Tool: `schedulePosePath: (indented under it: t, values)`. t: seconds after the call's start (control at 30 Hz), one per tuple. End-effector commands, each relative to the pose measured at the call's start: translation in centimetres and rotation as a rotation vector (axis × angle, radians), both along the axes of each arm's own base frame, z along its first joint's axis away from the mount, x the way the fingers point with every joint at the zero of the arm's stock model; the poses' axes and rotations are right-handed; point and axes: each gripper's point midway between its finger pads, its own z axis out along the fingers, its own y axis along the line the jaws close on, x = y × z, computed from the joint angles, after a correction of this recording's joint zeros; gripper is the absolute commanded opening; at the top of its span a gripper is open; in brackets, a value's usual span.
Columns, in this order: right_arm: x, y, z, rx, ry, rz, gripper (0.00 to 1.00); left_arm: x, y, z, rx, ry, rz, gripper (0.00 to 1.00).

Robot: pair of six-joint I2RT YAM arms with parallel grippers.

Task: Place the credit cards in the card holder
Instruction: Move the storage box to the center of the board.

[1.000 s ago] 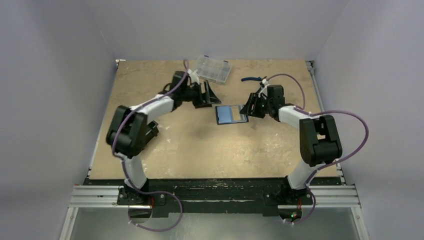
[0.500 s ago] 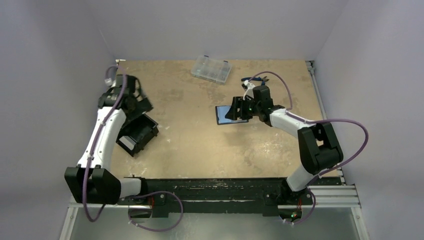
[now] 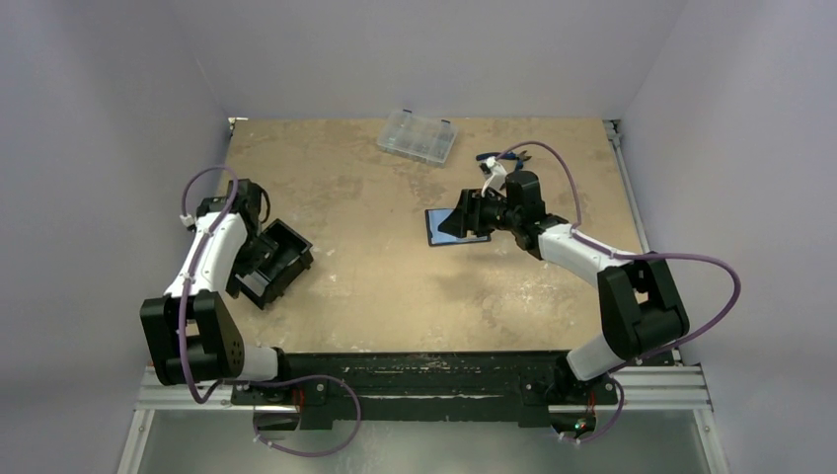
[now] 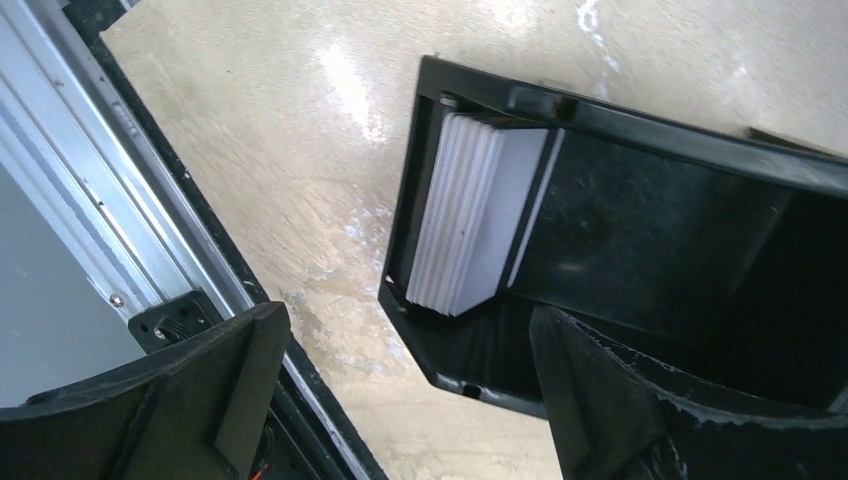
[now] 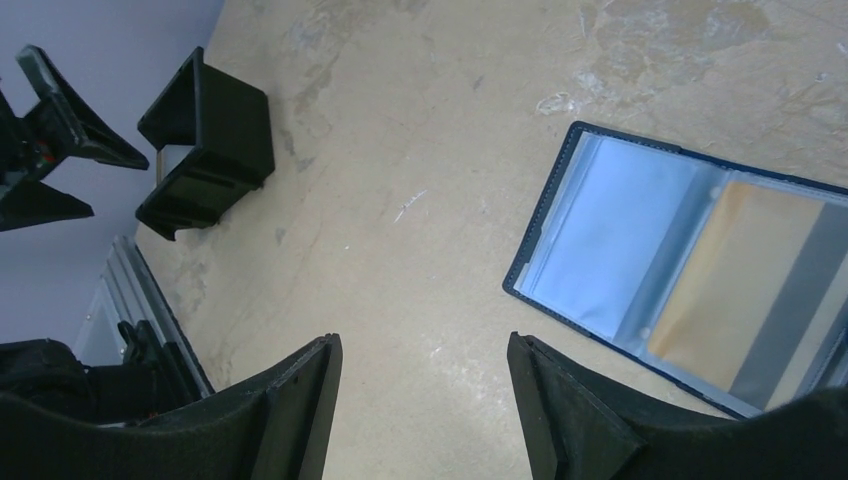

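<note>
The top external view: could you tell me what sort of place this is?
Probably a robot lab cell: a worn tabletop boxed in by plain walls, with the left arm and right arm mounted on an aluminium rail.

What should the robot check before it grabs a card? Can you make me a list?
1. Left pincer open: ok.
2. Cards in sight, standing on edge in the box: ok.
3. Cards lined up ahead, between the left fingers: ok.
4. Holder lying open: ok.
5. Right pincer open and empty: ok.
6. Only one card will come out of the pack: cannot tell.
</note>
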Motion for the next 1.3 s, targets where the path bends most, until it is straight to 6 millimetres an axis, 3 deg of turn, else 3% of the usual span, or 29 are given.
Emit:
schedulePosePath:
  t: [0.0,0.27,0.4,0.6,0.73,0.87,1.27]
  values:
    - [-0.2,0.8,2.2,0.065,-0.055,0.025,0.7,0.0,1.7,-0.3,0.102,-0.048,0.113,0.99]
    - [0.0,0.6,2.3,0.059,-0.063,0.011,0.7,1.9,3.1,-1.1,0.155,-0.036,0.12,0.99]
    - [-0.1,0.7,2.5,0.064,-0.063,0.024,0.7,2.1,2.5,-3.1,0.098,0.001,0.104,1.0]
    - [-0.2,0.8,2.3,0.065,-0.058,0.028,0.7,1.8,2.7,-5.3,0.066,-0.003,0.118,0.99]
    - [-0.1,0.8,2.3,0.066,-0.061,0.03,0.7,0.5,3.3,-6.1,0.054,0.032,0.148,0.93]
    - [-0.1,0.8,2.4,0.067,-0.061,0.031,0.7,-0.5,3.8,-5.7,0.063,0.044,0.17,0.87]
    - [-0.2,0.8,2.4,0.068,-0.06,0.031,0.7,-0.9,3.5,-4.0,0.048,0.025,0.165,0.71]
